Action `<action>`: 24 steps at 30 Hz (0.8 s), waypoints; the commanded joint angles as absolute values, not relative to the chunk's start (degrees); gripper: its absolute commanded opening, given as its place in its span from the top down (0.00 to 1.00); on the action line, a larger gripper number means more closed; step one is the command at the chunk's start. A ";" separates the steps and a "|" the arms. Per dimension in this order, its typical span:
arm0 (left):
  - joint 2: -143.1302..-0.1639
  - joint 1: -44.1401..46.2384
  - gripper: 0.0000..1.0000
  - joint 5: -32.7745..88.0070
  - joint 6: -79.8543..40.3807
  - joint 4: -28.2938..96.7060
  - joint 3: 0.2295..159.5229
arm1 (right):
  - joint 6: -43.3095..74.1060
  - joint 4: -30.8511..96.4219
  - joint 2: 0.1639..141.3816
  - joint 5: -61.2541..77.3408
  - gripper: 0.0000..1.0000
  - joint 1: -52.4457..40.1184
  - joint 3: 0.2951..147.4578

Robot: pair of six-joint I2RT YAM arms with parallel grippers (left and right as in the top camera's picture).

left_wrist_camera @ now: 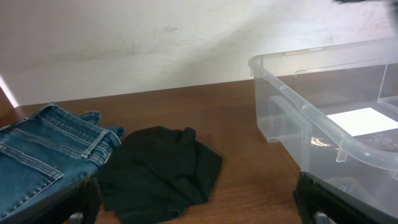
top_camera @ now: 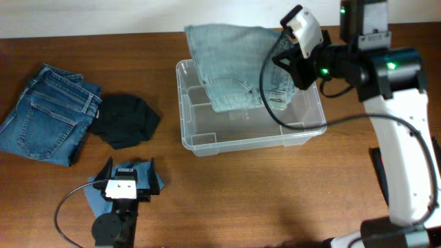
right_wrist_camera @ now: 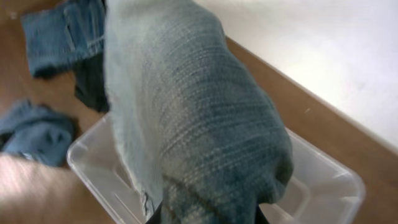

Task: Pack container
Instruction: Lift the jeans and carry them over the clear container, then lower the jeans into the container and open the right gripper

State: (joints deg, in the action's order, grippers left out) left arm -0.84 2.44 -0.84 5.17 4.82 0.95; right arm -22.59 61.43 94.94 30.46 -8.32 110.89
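Overhead: right jaws clenched on pale folded jeans (top_camera: 231, 62), which hang beneath them over the clear plastic container (top_camera: 207, 145) on the bench (top_camera: 275, 193). Left jaws released and empty above a blue cloth (top_camera: 157, 180). Left wrist: container (left_wrist_camera: 298, 106) ahead-right of the spread jaws; black garment (left_wrist_camera: 161, 168) and dark jeans (left_wrist_camera: 43, 149) ahead-left. Right wrist: pale jeans (right_wrist_camera: 199, 124) droop from the jaws, container (right_wrist_camera: 93, 162) directly below

Pretty basic room tbh: brown wood-grain table (top_camera: 227, 200), and a plain off-white wall (top_camera: 89, 14) running right along the table's far edge. Few faint scuffs on it just above the table. Soft, even light.
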 commanded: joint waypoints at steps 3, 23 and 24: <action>-0.36 2.07 0.00 -1.23 6.11 4.73 0.54 | -12.95 60.88 100.29 33.78 0.96 -8.73 112.66; -0.36 2.07 0.00 -1.23 6.11 4.73 0.54 | -22.28 72.82 110.17 33.34 0.96 -9.37 111.44; -0.36 2.07 0.00 -1.23 6.11 4.73 0.54 | -22.28 72.27 110.24 33.36 0.96 -9.37 111.07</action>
